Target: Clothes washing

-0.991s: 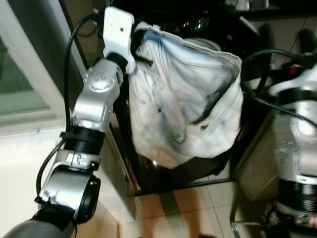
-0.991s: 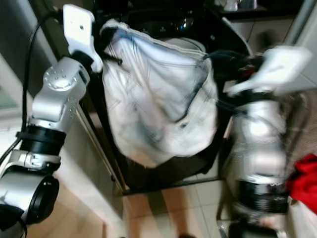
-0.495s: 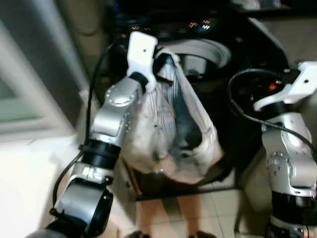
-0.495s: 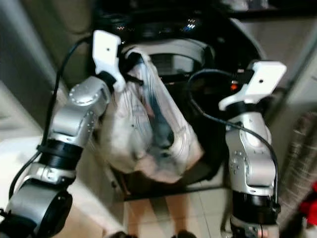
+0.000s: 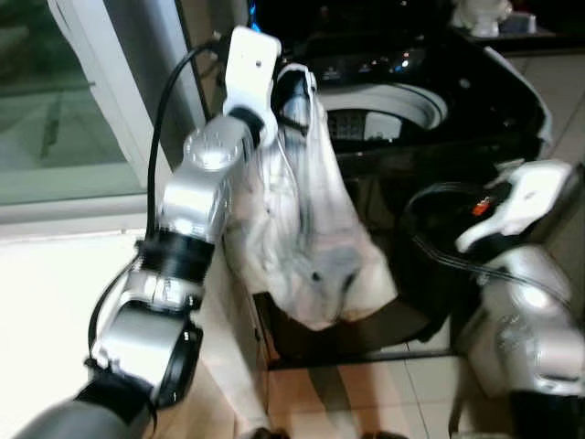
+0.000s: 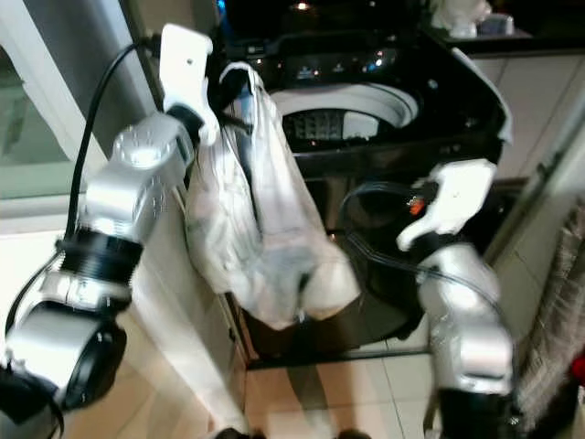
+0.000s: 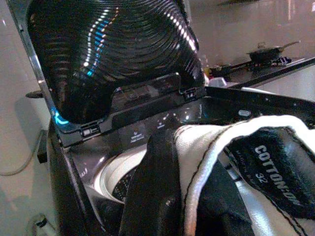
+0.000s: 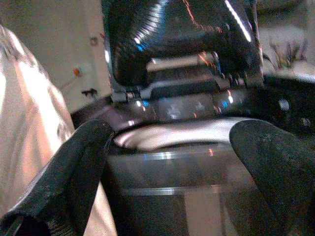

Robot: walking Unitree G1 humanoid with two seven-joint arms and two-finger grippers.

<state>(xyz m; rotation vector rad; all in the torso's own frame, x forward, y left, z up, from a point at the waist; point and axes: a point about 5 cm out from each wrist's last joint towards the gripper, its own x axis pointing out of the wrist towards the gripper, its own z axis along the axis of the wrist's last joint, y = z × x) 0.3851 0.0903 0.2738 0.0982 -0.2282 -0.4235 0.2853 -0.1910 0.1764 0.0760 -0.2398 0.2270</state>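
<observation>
A pair of white jeans (image 5: pixel 311 229) hangs in a long bundle from my left gripper (image 5: pixel 291 87), which is shut on the waistband. In the left wrist view a black finger (image 7: pixel 152 187) presses the fabric beside the jeans' size label (image 7: pixel 275 172). The jeans dangle at the front left corner of a black top-loading washing machine (image 5: pixel 512 101). Its lid (image 7: pixel 113 54) stands open and the white drum rim (image 5: pixel 384 105) shows. My right gripper (image 8: pixel 172 162) is open and holds nothing. It sits in front of the machine, about level with its top.
A glass door or window (image 5: pixel 55 101) and a pale ledge (image 5: pixel 46 302) are on my left. Tiled floor (image 5: pixel 366 393) lies below the machine. A stove with a pan (image 7: pixel 268 49) stands behind it. A white item (image 5: pixel 480 14) sits on the back counter.
The right gripper let go of the jeans and its arm dropped lower. The jeans, earlier spread between both grippers, now hang narrow from the left one. The camera view has also shifted.
</observation>
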